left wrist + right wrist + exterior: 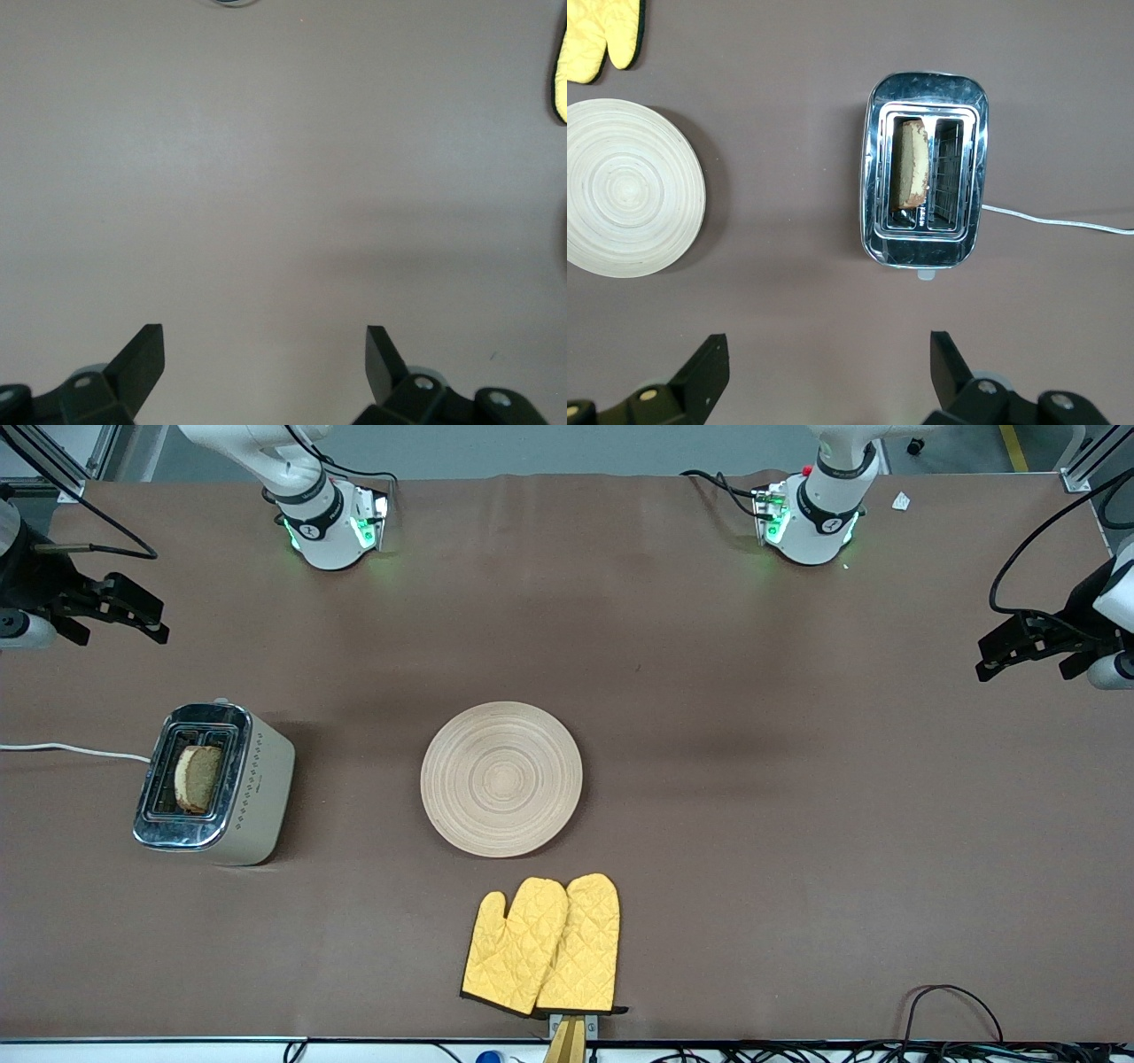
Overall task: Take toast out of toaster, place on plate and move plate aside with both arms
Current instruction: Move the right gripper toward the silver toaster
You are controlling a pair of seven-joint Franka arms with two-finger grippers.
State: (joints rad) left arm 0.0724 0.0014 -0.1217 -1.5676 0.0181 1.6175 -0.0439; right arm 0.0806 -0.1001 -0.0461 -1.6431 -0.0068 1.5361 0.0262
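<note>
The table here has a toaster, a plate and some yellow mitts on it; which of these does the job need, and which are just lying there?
For the job:
- toast, standing in a slot of the toaster
- plate, bare, mid-table
- right gripper, open, above the toaster's end of the table
- left gripper, open, waiting at its end

Just lying about:
- yellow oven mitts, nearer the front camera than the plate

Chrome toaster [215, 782], yellow oven mitts [543, 948]

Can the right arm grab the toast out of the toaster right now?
Probably yes. The toast stands up in one slot of the toaster, its top edge bare with nothing over it. The right gripper hangs open above the table near the toaster, so its jaws look free to come down.
</note>
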